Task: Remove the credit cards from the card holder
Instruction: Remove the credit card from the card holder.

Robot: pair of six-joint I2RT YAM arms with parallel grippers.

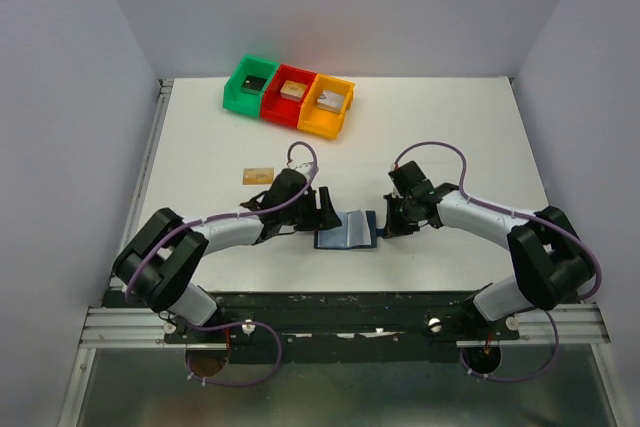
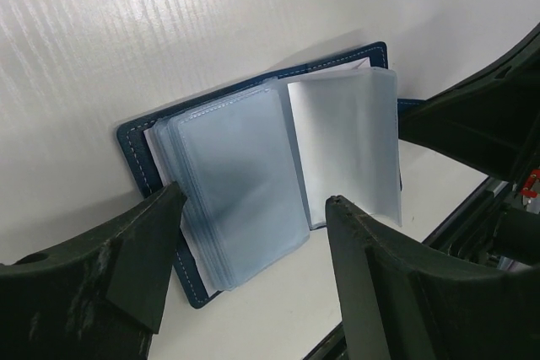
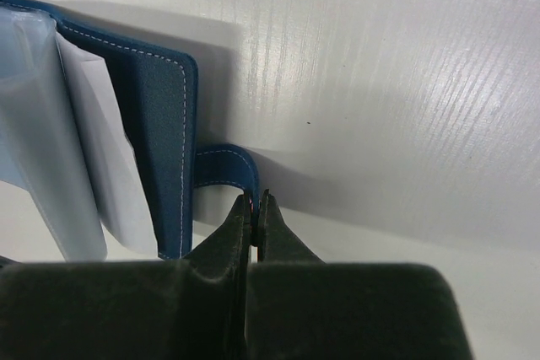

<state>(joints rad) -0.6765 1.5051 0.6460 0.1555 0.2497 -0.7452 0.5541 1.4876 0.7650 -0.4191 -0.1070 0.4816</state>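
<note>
A: Count pls, what's on the table (image 1: 450, 127)?
B: One card holder (image 1: 347, 230), open flat, navy cover down, clear sleeves (image 2: 240, 179) up. One tan card (image 1: 258, 174) lying loose, just beyond the left claw (image 1: 325, 212) & a bit to its outer side. Three bins in a row, touching: green bin (image 1: 240, 92), red bin (image 1: 280, 107), orange bin (image 1: 318, 121). They sit well beyond the left claw at the table's far edge, w/ one small block (image 1: 292, 91) in each.
A: Cards in the sleeves?
B: Can't tell how many. The sleeves are a fanned stack, w/ something pale in the one lying over toward the right claw (image 3: 255, 200).
A: Claws?
B: Two. Left claw open, fingers wide apart, nothing btw them, sleeve stack right in front of it. Right claw closed tight, tips pressed together, one thin thing held. The holder's snap tab (image 3: 228, 166) is pinched between the tips.
A: Edges, room?
B: Holder sits btw the two claws, nr the table's near edge. Its left edge is just beside the left claw, its tab side just beside the right claw. White table runs on beyond the right claw to the far wall (image 1: 330, 7). Side walls (image 1: 60, 147) stand well apart from both claws.
</note>
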